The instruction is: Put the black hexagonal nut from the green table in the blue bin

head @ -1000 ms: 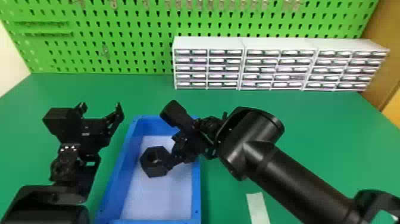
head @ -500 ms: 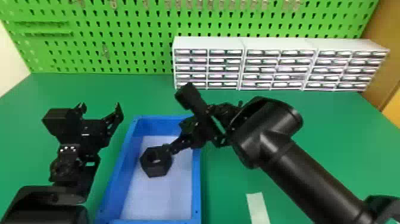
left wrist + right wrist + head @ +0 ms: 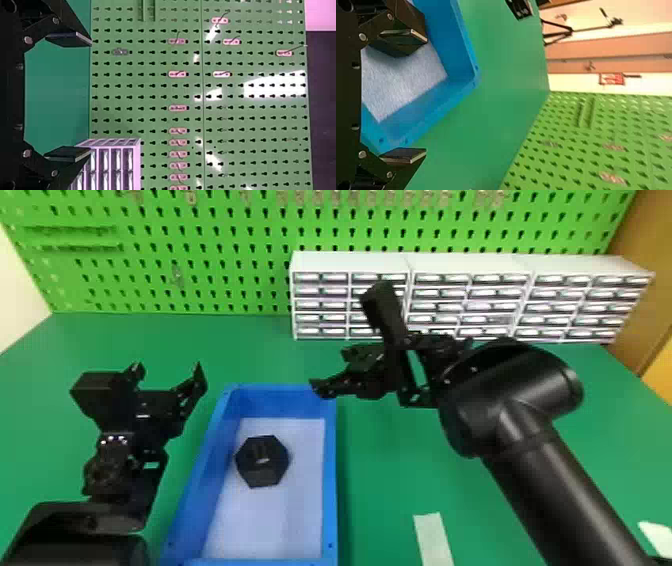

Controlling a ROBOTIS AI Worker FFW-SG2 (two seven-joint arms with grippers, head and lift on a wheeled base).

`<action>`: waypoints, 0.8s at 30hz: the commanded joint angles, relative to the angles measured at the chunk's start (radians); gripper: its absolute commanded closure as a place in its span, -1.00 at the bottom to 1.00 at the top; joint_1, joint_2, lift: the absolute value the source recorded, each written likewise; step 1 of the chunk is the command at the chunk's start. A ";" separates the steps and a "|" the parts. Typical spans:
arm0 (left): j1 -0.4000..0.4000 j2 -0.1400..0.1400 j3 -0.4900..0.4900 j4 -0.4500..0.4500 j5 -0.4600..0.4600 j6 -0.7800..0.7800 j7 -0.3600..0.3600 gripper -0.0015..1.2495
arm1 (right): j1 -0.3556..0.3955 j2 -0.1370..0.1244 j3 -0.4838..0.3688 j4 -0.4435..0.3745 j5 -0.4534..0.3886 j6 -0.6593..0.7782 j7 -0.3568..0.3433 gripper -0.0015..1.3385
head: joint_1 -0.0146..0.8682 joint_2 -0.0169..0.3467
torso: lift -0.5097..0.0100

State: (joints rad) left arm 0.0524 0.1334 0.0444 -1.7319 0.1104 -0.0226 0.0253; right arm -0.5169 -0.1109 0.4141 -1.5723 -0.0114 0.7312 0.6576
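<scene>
Head view: one black hexagonal nut, on the pale floor of the blue bin, toward the far half and close to the left wall. Change noted: a second ago my right gripper is down beside the nut, near fingertip at its edge; half a second ago it is lifting off to the far right; now it stands apart, by the bin's far right corner, fingers spread, pinching nothing. The nut keeps its place through all three, so it has not followed my fingers out. My left gripper, to the left of the bin, has not moved; its fingers are spread and empty. Left wrist view: the two left fingers wide apart, with the green pegboard and the white drawer units beyond. Right wrist view: my right fingers well parted, nothing held; behind one of them a dark block over the bin's floor, which I take for the nut, partly hidden. The green table lies past the rim. Meaning for the task: placing appears done, the nut resting in the bin. Remaining, in my judgement: draw the right hand clear.
</scene>
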 commanded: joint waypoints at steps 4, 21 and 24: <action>0.000 0.000 0.000 0.000 0.002 0.000 0.001 -0.52 | 0.051 0.023 -0.126 -0.028 0.022 -0.062 -0.003 -0.56 | 0.59 -0.62 | 0.59; 0.000 0.000 0.000 0.000 0.002 0.000 -0.001 -0.52 | 0.187 0.054 -0.362 -0.048 -0.009 -0.253 -0.179 -0.56 | 0.59 -0.62 | 0.59; 0.000 0.000 0.000 0.000 0.002 0.000 0.001 -0.52 | 0.218 0.057 -0.386 -0.049 -0.025 -0.302 -0.230 -0.56 | 0.59 -0.62 | 0.59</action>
State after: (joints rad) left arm 0.0533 0.1334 0.0445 -1.7319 0.1120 -0.0229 0.0253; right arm -0.3363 -0.0578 0.0621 -1.6200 -0.0188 0.4855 0.4651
